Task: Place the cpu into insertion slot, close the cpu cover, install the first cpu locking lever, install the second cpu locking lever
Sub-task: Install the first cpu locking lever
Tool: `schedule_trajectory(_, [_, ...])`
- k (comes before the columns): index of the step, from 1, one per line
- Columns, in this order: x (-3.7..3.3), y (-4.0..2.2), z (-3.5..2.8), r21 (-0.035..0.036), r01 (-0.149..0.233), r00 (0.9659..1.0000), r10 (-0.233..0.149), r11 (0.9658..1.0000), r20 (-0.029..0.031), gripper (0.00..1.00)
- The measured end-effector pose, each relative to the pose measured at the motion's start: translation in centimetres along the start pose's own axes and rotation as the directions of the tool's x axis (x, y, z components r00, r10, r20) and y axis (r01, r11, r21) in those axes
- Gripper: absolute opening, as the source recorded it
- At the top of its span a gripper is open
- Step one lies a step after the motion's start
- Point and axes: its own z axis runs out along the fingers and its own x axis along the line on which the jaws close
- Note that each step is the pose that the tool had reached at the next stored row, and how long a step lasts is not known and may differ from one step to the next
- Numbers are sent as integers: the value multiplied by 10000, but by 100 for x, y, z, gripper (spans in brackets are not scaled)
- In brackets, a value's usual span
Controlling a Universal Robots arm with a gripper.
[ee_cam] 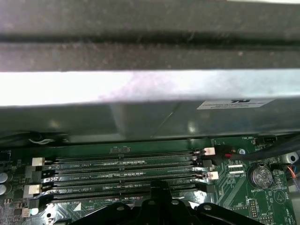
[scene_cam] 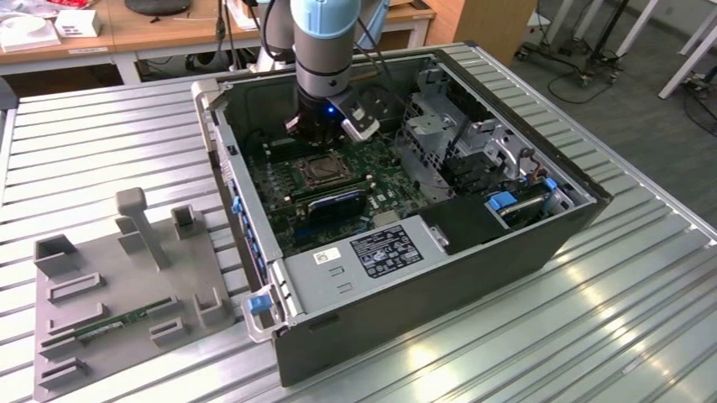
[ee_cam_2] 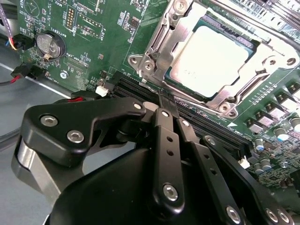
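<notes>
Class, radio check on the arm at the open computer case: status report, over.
Tool shut, holding nothing, poised over the memory slots beside the insertion slot. Cpu seated, cpu cover down over it. Nothing in the way.

In the second wrist view the tool (ee_cam_2: 165, 101) has its fingertips showing past its own black links. The cover (ee_cam_2: 220, 101) runs off the picture's edge. In the exterior view the tool shows below the arm (scene_cam: 325, 50).
</notes>
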Motion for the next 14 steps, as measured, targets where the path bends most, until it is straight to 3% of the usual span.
schedule_trajectory(14, [0,14,-32,7,-75,10000,75,10000,20,11])
